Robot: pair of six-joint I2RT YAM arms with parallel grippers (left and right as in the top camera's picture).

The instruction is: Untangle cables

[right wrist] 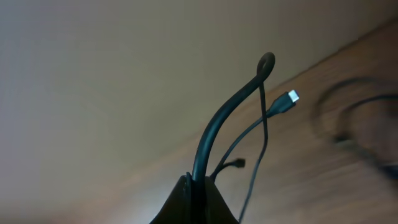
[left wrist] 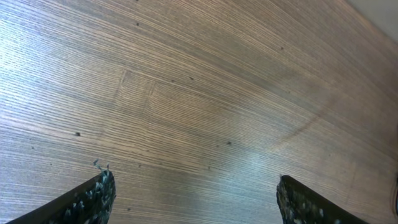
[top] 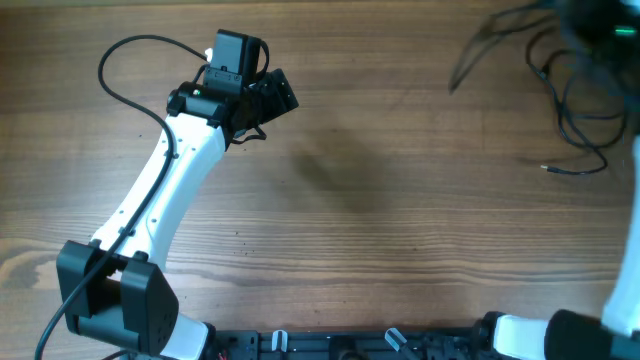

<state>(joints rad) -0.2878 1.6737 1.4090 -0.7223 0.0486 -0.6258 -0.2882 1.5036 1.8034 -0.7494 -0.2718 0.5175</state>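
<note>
Cables, thin black cords, dangle looped from my right pincer, clamped on one; left pincer stands wide, empty. Untangling barely begun, I judge.

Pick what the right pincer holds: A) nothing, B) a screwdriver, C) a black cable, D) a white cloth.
C: in the right wrist view the right pincer is shut on a black cable, which stands up from between its tips.
</note>
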